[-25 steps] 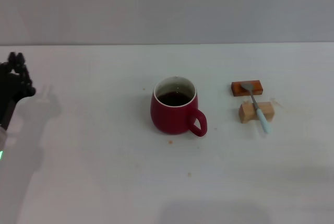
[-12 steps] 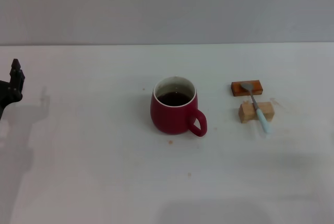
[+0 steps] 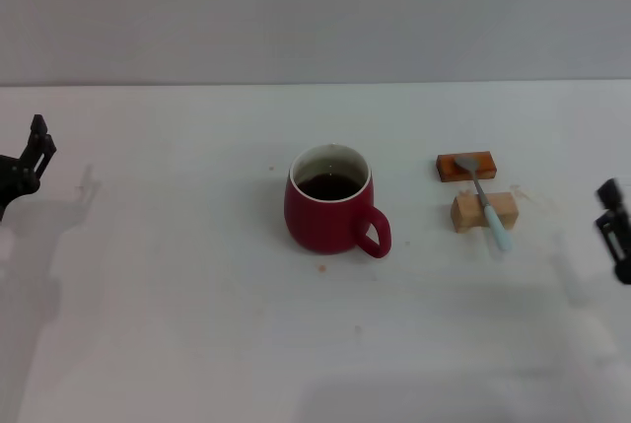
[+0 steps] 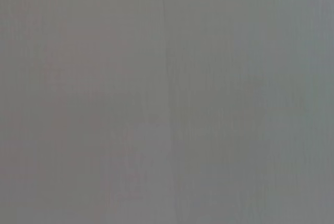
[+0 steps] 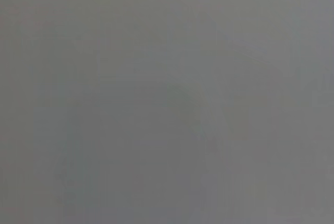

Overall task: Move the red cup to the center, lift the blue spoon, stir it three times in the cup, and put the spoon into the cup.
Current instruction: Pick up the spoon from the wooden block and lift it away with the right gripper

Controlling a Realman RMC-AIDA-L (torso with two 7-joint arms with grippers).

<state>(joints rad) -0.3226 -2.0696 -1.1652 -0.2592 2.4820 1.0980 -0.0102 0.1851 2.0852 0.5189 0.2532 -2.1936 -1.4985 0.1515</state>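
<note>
The red cup (image 3: 330,213) stands upright in the middle of the white table, with dark liquid inside and its handle turned toward the near right. To its right, the blue spoon (image 3: 487,201) lies across two small blocks, its grey bowl on the far one and its pale blue handle pointing toward me. My left gripper (image 3: 32,150) shows at the far left edge, well away from the cup. Only part of my right gripper (image 3: 613,222) shows, at the right edge, to the right of the spoon and a little nearer me. Both wrist views show only plain grey.
An orange-brown block (image 3: 466,166) and a tan block (image 3: 484,211) hold the spoon up off the white table (image 3: 197,324). A few small crumbs or stains dot the surface near the cup. A grey wall rises behind the table's far edge.
My left gripper has stayed near the left edge, away from the cup. My right gripper has come into view at the right edge. The cup and spoon have not moved.
</note>
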